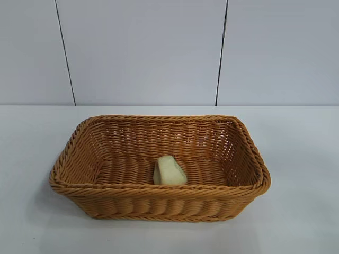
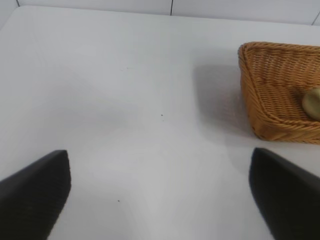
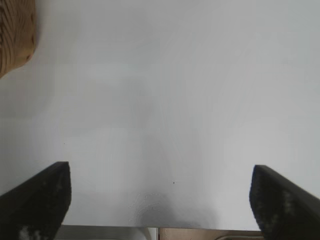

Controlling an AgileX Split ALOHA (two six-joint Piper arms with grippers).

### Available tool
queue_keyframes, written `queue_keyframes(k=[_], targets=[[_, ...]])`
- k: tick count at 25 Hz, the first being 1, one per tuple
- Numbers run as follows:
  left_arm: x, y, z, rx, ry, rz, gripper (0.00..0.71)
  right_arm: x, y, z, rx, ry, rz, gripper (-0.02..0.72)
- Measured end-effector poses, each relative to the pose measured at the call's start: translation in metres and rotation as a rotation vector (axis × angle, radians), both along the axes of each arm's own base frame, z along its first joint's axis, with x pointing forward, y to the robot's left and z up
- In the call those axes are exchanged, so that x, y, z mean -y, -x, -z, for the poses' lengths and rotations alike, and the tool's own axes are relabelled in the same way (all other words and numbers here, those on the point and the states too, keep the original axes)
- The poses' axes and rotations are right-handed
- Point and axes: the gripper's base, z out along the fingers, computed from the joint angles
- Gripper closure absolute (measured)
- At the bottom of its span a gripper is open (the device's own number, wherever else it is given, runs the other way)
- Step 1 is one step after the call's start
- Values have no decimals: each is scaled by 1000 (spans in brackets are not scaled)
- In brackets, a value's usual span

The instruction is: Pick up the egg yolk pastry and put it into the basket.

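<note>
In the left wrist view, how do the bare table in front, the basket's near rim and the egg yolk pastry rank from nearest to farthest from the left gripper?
Seen from the open left gripper:
1. The table, bare, directly ahead of the fingers.
2. The basket, its near rim off to one side, beyond that patch.
3. The egg yolk pastry, inside the basket past the rim.

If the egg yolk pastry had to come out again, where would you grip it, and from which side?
Probably from straight above, fingers closing across the rounded sides of the egg yolk pastry. It lies on the floor of the basket, whose sloping walls block a sideways approach. The left gripper and right gripper both sit open over bare table.
</note>
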Motion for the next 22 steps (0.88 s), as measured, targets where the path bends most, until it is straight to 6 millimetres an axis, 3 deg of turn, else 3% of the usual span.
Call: queue_keyframes(k=[13,22], targets=[[0,0,0,0,0,0,15,2,69,-16,476,-12,-1,8],[0,0,0,0,0,0,15,2,73,-16,500,-12,-1,8]])
